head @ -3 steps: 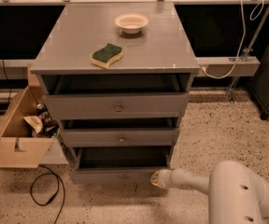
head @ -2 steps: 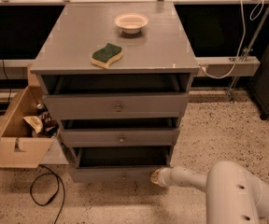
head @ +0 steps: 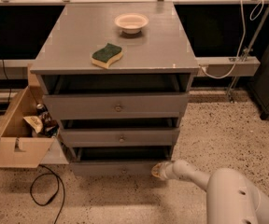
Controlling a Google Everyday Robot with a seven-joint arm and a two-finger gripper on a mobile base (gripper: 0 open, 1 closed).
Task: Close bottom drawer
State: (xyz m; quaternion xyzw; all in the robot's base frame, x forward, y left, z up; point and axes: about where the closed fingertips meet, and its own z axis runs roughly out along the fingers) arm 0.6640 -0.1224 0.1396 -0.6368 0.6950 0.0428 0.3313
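Camera view is showing a grey three-drawer table standing on speckled floor, with all three drawers sitting pulled out a little, each showing a dark gap above its front. The robot's white arm is reaching in from the lower right corner of the picture toward the foot of the table. An open cardboard box is lying just beside the table's left side. The top drawer is showing the tallest front, and the middle drawer is sitting below it. The bottom drawer is lying lowest, near the floor, partly open. A green and yellow sponge is resting near the table's front edge, left of centre. A pale bowl is sitting near the back edge. The pincer is pressing against the right end of the bottom drawer's front panel, so the drawer is lying directly to its left; whether the pincer is apart or together cannot be told.
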